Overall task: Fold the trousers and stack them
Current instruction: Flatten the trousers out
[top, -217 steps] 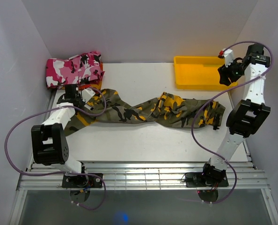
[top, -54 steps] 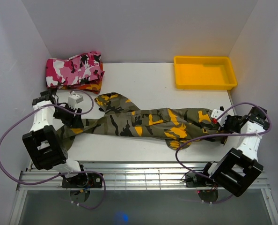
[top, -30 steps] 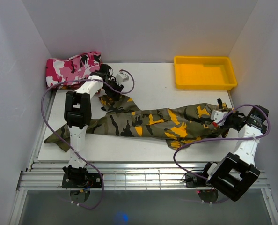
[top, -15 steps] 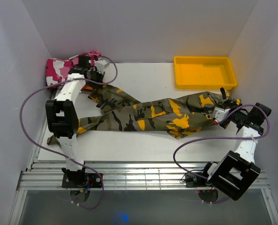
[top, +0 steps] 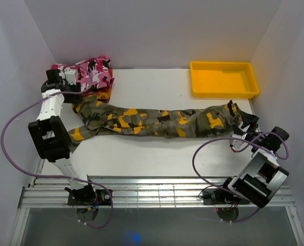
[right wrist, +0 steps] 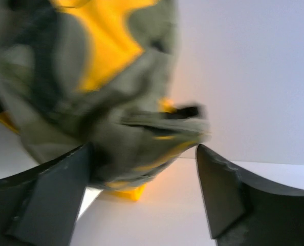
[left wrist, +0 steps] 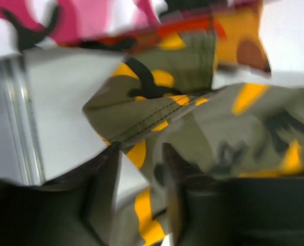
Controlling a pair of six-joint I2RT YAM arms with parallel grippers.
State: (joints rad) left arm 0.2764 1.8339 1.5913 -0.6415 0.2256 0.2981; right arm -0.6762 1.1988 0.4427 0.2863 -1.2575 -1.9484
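Note:
The camouflage trousers point(top: 157, 118) lie stretched in a long band across the table, from the left side to the right edge. My left gripper point(top: 75, 91) is at their left end, beside the pink garment. In the blurred left wrist view its jaws point(left wrist: 139, 154) stand apart, with olive and yellow cloth point(left wrist: 203, 118) lying between and ahead of them. My right gripper point(top: 246, 127) is at the right end of the trousers. Its fingers point(right wrist: 143, 154) are spread wide, and the bunched cloth end point(right wrist: 90, 92) hangs just ahead of the tips, not pinched.
A pink, white and black camouflage garment point(top: 83, 74) lies folded at the back left on a red-orange one point(top: 105, 94). A yellow bin point(top: 194, 77) stands at the back right. White walls close in on the left, back and right.
The trousers were pulled out straight and now lie lengthwise. My left arm swung to the far left by the pink garment. My left gripper went from shut on cloth to open, and the right one opened wider.

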